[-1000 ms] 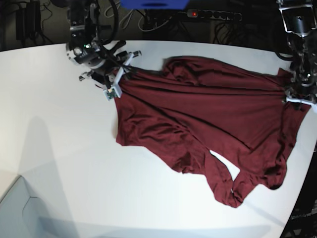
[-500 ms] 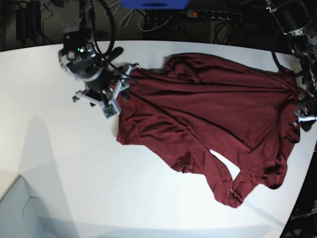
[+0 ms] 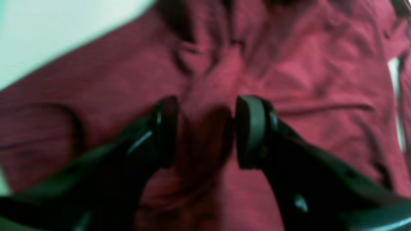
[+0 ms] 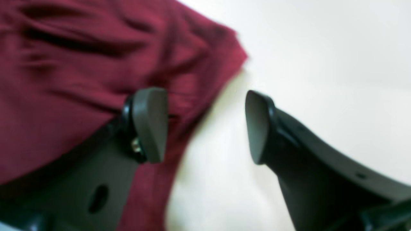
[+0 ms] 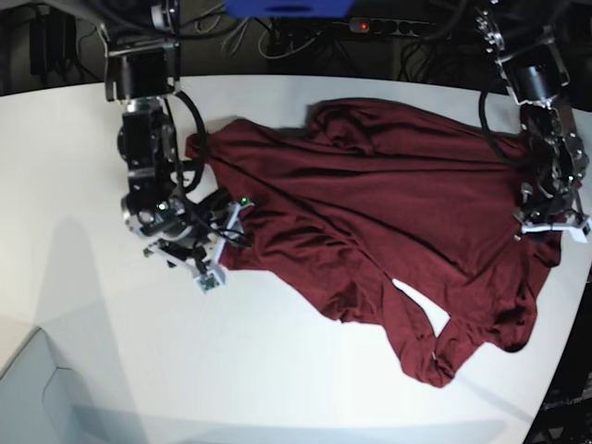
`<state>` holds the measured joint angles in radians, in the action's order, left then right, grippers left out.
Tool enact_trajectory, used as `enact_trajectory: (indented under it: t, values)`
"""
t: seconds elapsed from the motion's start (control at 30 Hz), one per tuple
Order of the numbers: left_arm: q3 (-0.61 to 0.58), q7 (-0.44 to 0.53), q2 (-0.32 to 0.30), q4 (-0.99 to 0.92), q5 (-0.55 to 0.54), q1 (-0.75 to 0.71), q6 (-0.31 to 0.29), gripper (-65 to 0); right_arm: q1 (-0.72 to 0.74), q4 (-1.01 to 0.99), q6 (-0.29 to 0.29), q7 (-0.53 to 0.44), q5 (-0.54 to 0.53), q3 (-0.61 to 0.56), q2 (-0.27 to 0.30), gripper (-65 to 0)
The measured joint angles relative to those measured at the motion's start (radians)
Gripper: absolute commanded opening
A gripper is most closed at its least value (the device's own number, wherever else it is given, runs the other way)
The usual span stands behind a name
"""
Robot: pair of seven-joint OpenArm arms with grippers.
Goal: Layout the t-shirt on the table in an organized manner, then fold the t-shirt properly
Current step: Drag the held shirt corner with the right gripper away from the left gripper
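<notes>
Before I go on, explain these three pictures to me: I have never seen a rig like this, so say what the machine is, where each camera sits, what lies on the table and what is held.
This is a robot with two arms, each ending in a two-fingered gripper. One picture looks at the whole scene from the front; the other two come from cameras on the wrists, looking down past the fingers. On the white table lies a crumpled dark maroon t-shirt, not yet spread flat. The right gripper is open at the shirt's edge, one finger over cloth and one over bare table, holding nothing. The left gripper has a ridge of the fabric between its fingers at the shirt's other side; the blurred view does not show whether it truly pinches it.
</notes>
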<state>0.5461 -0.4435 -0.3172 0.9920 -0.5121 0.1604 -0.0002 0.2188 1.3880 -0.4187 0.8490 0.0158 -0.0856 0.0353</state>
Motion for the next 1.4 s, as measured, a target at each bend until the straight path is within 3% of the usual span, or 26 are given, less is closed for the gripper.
enact_trajectory:
  t: [0.07,0.23,0.37,0.5,0.8,1.07,1.13,1.27,1.4]
  values:
    - [-0.006,0.069,-0.007,-0.009,-0.002,-0.033,-0.008,-36.6,0.041,-0.079,0.000,-0.014,-0.005,-0.002,-0.003,-27.9]
    - [0.000,0.103,-0.021,-0.014,-0.006,-0.066,-0.011,-36.6,0.090,-0.229,0.000,-0.159,-0.001,-0.003,-0.005,-32.0]
    - [0.002,0.109,-0.033,-0.010,-0.010,-0.092,-0.020,-36.6,0.103,-0.286,0.000,-0.253,-0.011,-0.003,-0.005,-46.9]
    - [0.004,0.109,-0.049,-0.010,-0.009,-0.108,-0.019,-36.6,0.116,-0.299,0.000,-0.263,-0.013,-0.002,-0.005,-64.2]
    - [0.005,0.140,-0.076,-0.067,-0.009,-0.107,-0.029,-36.6,0.135,-0.178,0.000,-0.258,-0.014,0.179,-0.042,-65.0]
    - [0.006,0.143,-0.079,-0.069,-0.009,-0.107,-0.026,-36.6,0.152,-0.176,0.009,-0.258,-0.012,0.245,-0.047,-64.9]
    - [0.006,0.143,-0.079,-0.069,-0.009,-0.108,-0.026,-36.6,0.158,-0.177,0.051,-0.257,-0.014,0.267,-0.048,-64.8]
    - [0.006,0.143,-0.079,-0.069,-0.009,-0.108,-0.026,-36.6,0.178,-0.177,0.224,-0.261,-0.018,0.322,-0.047,-64.8]
    - [0.006,0.143,-0.079,-0.069,-0.009,-0.110,-0.026,-36.6,0.183,-0.177,0.244,-0.262,-0.013,0.332,-0.039,-63.9]
